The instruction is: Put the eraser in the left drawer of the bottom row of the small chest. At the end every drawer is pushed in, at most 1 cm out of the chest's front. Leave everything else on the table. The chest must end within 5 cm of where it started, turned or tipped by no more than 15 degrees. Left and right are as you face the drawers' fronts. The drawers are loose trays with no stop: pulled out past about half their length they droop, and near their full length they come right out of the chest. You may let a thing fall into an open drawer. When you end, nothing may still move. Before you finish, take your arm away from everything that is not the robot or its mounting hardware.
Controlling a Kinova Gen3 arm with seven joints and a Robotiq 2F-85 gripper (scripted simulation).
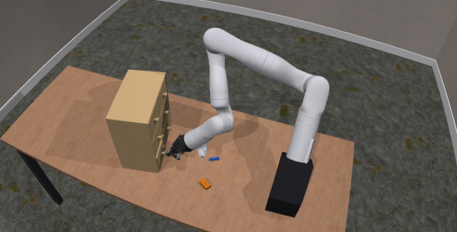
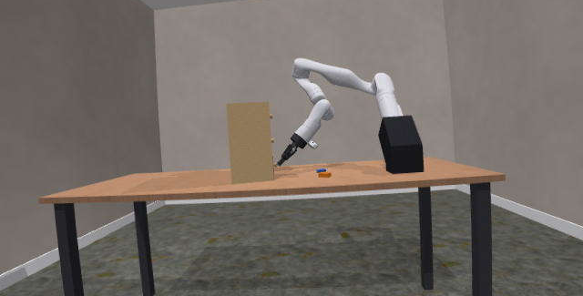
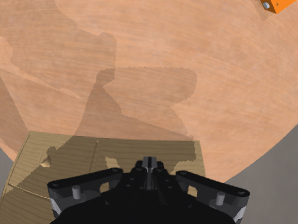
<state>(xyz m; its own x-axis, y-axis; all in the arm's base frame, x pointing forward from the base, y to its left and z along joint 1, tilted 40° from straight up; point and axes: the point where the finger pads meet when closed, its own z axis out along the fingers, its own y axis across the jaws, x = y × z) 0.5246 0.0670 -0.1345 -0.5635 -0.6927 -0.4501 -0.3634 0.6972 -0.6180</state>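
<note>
The small wooden chest (image 1: pixel 139 119) stands on the table with its knobbed front toward the arm; it also shows in the exterior view (image 2: pixel 250 142). All its drawers look pushed in. My gripper (image 1: pixel 173 153) is shut with the fingertips together, low down and right at the knob (image 1: pixel 164 152) of the bottom drawer nearest the table's front edge. I cannot tell whether it touches the knob. In the wrist view the closed fingers (image 3: pixel 149 164) point down over the chest's front.
A small blue cylinder (image 1: pixel 214 158) lies on the table between the gripper and the eraser. The arm's black base (image 1: pixel 290 185) stands at the right. The table's front edge runs close to the chest's near corner.
</note>
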